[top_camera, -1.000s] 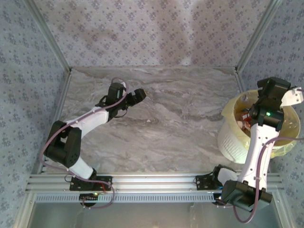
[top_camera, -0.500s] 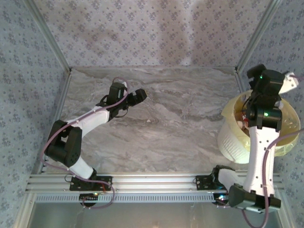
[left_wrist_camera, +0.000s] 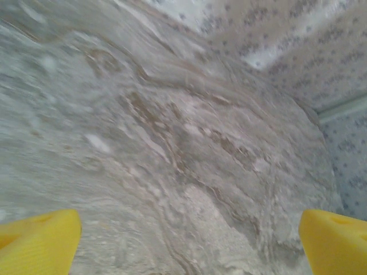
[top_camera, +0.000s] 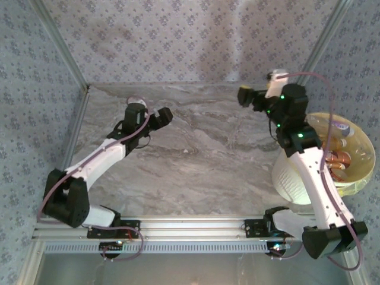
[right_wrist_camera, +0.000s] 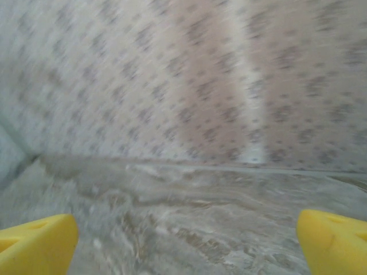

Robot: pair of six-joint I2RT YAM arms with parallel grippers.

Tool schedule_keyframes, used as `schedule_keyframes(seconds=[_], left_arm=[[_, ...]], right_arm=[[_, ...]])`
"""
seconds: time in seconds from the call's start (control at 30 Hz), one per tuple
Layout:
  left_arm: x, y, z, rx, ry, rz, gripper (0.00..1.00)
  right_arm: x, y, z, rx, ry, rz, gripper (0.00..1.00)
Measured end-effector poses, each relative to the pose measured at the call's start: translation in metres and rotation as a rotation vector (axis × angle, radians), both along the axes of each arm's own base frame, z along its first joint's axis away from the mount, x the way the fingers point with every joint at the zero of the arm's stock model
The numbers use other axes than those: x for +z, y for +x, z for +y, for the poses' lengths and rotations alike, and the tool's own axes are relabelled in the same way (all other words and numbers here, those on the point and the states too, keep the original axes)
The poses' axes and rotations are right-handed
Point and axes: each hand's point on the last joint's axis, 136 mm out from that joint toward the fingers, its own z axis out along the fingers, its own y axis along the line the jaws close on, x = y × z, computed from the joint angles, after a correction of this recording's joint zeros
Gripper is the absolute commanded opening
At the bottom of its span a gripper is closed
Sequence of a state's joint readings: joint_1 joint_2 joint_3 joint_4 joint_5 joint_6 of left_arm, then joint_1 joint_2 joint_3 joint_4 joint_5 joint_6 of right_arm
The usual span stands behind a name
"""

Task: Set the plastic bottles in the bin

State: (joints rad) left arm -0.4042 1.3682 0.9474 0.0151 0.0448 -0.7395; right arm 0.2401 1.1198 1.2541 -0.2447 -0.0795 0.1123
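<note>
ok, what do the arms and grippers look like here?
The left arm and right arm have white tube links with black joints and bases, and a purplish cable runs alongside each. Small green lights glow on the right arm. The left gripper and right gripper have bright yellow wedge-shaped fingertips.

Top external: we look down from high above the near edge of the table (top_camera: 208, 166), taking in all of it.
Left wrist: we sit close over the table, tilted down toward its far edge.
Right wrist: we look low across the table at the wall (right_wrist_camera: 172, 74) behind it.
Shared: all three see the table's marble top.
</note>
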Motion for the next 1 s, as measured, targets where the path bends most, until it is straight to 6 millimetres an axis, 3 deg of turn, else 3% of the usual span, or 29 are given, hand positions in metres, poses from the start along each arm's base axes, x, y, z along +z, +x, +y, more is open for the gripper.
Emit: schedule_keyframes(seconds=[0.13, 0.33, 0.73, 0.87, 1.0], left_arm=[[0.003, -0.009, 0.048, 0.133, 0.048, -0.018, 0.98], [-0.006, -0.029, 0.1, 0.271, 0.162, -0.027, 0.98], [-0.04, -0.057, 0.208, 0.536, 0.564, -0.001, 0.98], [-0.06, -0.054, 0.222, 0.521, 0.66, 0.002, 0.98], [-0.089, -0.044, 0.217, 0.435, 0.718, 0.0, 0.98]], right_arm=[[-0.056, 0.012, 0.019, 0.078, -0.119, 0.055, 1.0], [-0.146, 0.016, 0.006, 0.084, -0.199, 0.189, 1.0], [-0.241, 0.024, -0.024, 0.104, -0.227, 0.326, 1.0], [-0.271, 0.027, -0.035, 0.066, -0.239, 0.367, 1.0], [-0.291, 0.03, -0.054, 0.007, -0.233, 0.373, 1.0]])
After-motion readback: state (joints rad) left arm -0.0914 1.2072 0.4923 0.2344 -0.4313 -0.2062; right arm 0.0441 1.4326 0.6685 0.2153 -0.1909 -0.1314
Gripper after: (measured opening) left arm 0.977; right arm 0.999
